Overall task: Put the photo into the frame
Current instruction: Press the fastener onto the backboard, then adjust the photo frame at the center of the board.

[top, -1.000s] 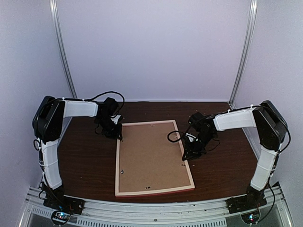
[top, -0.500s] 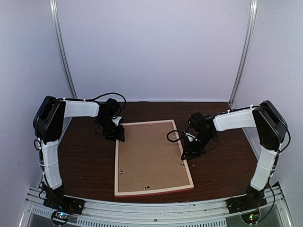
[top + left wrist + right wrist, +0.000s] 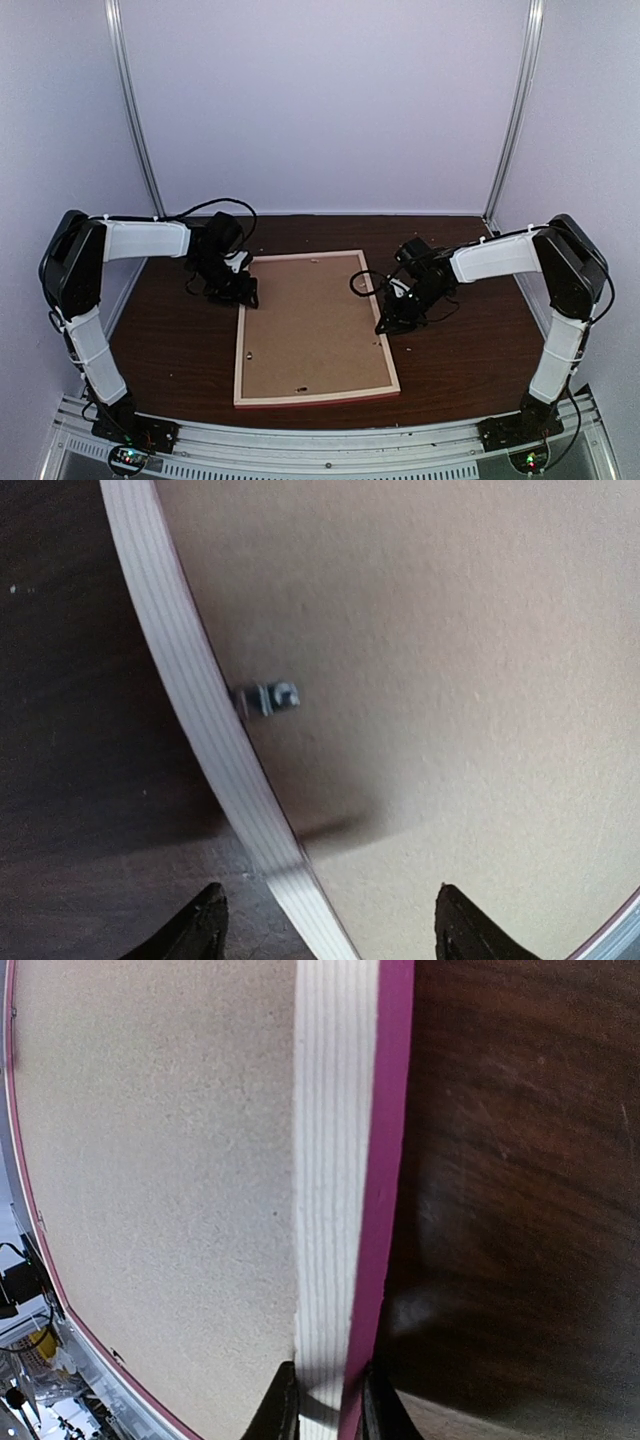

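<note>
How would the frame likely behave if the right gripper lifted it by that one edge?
Probably stiff: the frame has straight wooden rails and a flat backing board. Likely to pivot in the right gripper, pinched on one narrow rail.

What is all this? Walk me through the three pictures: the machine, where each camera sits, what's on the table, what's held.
It is a robot with two arms bolted at the near edge of a dark table. The wide picture comes from a fixed camera above and behind the arms. The two close-ups come from a camera on each wrist, looking past its own fingers. One thing lies on the table: a frame, back up, so its brown backing board shows, with a small metal clip at the rim. The left gripper is open, one finger on either side of the frame's left rim, not pinching it. The right gripper is shut on the right rim. No photo shows in any view.
</note>
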Robot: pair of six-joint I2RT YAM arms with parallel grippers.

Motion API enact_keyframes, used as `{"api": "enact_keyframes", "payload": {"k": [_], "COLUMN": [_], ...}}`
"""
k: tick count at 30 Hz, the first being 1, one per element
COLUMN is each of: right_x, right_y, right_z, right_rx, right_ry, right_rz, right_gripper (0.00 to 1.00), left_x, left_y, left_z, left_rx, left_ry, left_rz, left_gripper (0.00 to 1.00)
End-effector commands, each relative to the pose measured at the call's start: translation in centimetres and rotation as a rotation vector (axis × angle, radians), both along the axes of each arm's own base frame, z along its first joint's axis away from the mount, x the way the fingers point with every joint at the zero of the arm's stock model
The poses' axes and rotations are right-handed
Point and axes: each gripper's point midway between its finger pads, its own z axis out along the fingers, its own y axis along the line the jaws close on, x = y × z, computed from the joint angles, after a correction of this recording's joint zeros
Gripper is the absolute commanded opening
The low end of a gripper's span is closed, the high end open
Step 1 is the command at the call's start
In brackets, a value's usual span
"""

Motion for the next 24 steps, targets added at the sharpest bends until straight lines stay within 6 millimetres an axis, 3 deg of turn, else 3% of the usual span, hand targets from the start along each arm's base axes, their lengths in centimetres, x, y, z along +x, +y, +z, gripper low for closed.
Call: {"api": "enact_keyframes", "payload": {"k": [1, 14, 24], "right_x": [0.6, 0.4, 0.5], "right_y": [-2.6, -5.2, -6.6], "right_z": [-6.8, -7.0, -4.1], "right_rx": [-0.166, -0.203, -0.261], "right_ry": [-0.012, -0.009, -0.070], "right_rz": [-0.122, -0.218, -0.207], "right_gripper": [0.00, 0.00, 0.00], "left_x": [-0.6, -3.4, -5.0], "left_y": [0.2, 1.3, 0.5], "left_z": [0.2, 0.3, -0.5], "left_rx": [-0.011, 0.045, 0.047], "left_ry": [-0.023, -0.007, 0.034], "left_rz": [0.026, 0.001, -0.056], "left_gripper": [0.72, 0.79, 0.79]}}
